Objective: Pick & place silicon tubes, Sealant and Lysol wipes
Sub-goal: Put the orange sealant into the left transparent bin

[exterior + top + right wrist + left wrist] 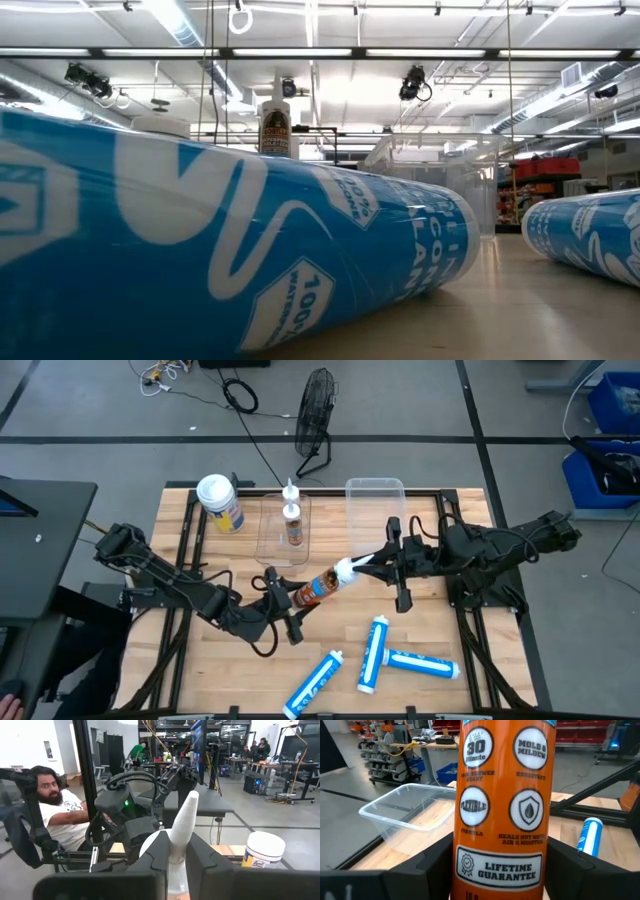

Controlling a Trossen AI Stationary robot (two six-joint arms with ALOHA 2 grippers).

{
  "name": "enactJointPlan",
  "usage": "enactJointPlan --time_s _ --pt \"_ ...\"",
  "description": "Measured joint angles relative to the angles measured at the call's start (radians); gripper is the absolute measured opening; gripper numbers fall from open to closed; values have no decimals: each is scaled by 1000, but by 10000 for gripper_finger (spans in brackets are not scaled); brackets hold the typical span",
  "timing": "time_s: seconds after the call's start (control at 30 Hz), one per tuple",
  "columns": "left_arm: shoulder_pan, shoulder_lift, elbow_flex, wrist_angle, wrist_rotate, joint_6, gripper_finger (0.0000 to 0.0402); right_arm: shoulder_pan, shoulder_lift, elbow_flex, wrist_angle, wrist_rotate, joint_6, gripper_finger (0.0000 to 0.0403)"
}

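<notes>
While both end effectors clamp the orange sealant tube (322, 586) — left end effector (290, 603) on its body, right end effector (385, 559) on its nozzle, near the empty clear bin (375, 510) — a handover looks underway; next, one must let go.

The worktop (450, 690) centre is blocked by the orange sealant tube (318, 588) spanning both grippers; three blue tubes (372, 653) clutter the near edge; Lysol wipes (220, 503) and two clear bins (375, 510) crowd the far side; bare wood lies open beside the tubes, near right

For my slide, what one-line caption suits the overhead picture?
Both arms share an orange sealant tube: left gripper clamps its body, right gripper its white nozzle, above the wooden table.
</notes>
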Motion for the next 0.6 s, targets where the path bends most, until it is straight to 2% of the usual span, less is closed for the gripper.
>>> enactJointPlan --time_s 0.33,0.43,0.53,0.6 --pt "-16 -42 15 -25 -18 22 324 -15 -4 6 18 8 1 25" --pt "-20 -63 15 -124 -23 -18 340 -19 -4 6 4 18 -1 25" --pt "-30 -76 14 -295 -18 -141 349 -20 -4 6 -18 40 -6 25" --pt "-35 -78 14 -387 20 -219 350 -28 -2 6 -28 40 -7 25"
